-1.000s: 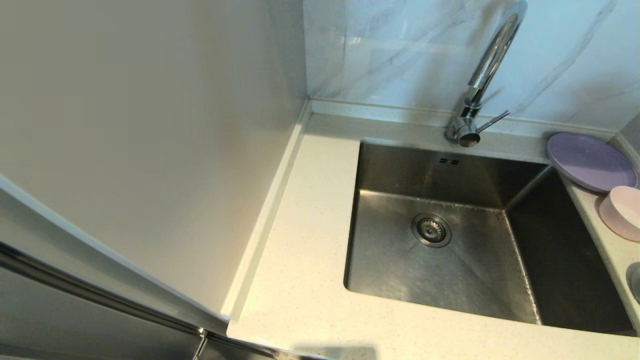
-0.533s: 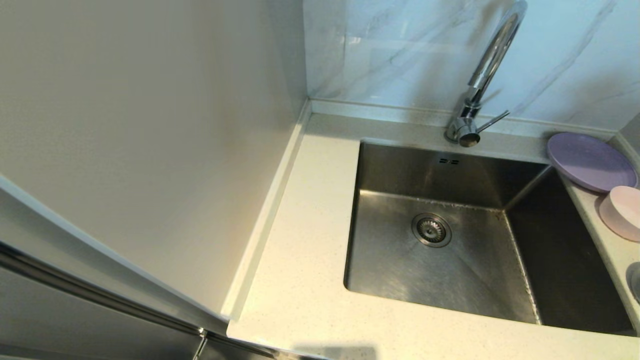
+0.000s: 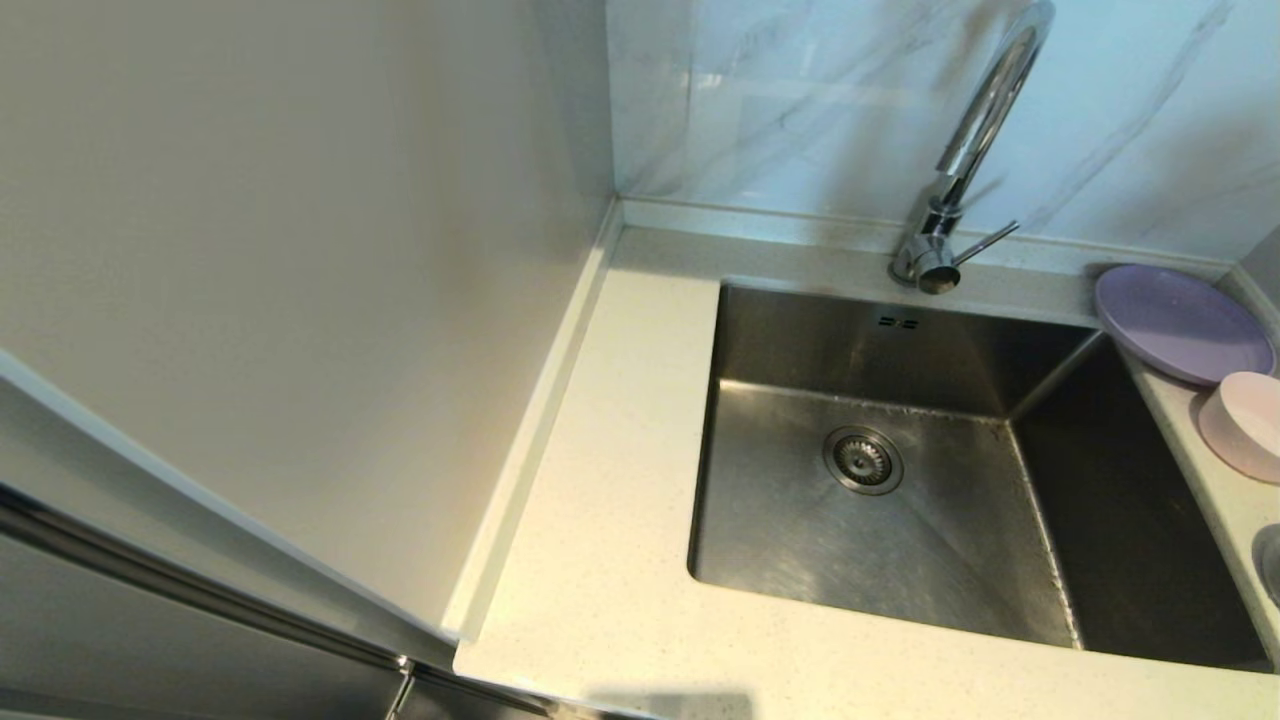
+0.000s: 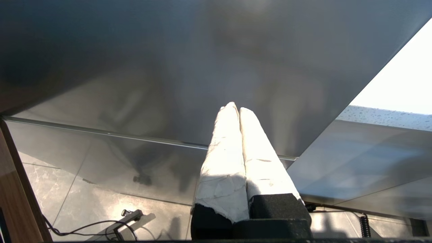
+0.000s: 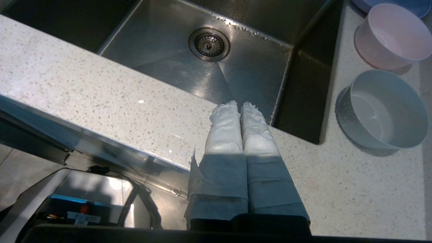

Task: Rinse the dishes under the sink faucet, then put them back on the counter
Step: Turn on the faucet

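Beside the steel sink (image 3: 880, 500), a flat lilac plate (image 3: 1180, 322); matte

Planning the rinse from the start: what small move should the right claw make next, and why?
Probably open the right claw and ease it toward the whitish bowl. It hangs shut and empty over the counter at the sink edge, all dishes are untouched, and that bowl looks closest. The left claw stays parked, shut.
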### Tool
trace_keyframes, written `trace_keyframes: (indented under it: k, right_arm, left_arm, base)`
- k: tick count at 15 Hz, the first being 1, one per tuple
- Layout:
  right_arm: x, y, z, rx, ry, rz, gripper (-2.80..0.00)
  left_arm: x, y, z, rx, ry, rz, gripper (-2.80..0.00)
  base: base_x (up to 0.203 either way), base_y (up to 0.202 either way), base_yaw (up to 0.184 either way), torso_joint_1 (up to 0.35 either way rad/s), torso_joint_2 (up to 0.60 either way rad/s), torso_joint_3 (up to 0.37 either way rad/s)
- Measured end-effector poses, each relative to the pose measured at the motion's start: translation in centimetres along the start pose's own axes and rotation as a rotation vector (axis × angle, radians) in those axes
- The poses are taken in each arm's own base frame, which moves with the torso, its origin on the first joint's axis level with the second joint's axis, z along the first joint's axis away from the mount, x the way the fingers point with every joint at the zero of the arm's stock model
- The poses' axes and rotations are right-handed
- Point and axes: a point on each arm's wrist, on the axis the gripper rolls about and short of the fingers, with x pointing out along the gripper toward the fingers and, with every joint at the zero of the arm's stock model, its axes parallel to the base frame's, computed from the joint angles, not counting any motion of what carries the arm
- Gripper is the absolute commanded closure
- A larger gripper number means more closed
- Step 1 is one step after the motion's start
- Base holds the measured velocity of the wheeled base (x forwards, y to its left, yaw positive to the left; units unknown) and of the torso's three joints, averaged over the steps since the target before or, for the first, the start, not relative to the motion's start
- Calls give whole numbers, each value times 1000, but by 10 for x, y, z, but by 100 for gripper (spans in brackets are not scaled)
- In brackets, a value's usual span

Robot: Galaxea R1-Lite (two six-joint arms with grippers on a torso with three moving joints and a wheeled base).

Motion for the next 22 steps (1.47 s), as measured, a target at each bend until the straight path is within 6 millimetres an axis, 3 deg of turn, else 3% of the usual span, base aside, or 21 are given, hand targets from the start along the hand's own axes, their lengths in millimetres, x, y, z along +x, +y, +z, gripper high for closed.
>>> trace_keyframes:
  k: [7,13,22]
  right_arm:
    - [3,-14,76,-31,33,23,0]
    - [23,-27,152,-15,103,43,0]
    - [90,-43,244,41,105,-18,0]
  left_arm:
    - [0,0,0,0,0,0,0]
    - [0,0,0,0,0,0,0]
    - [0,0,0,0,0,0,0]
  base:
    - [0,0,0,0,0,0]
    - [0,0,0,0,0,0]
    - [0,0,0,0,0,0]
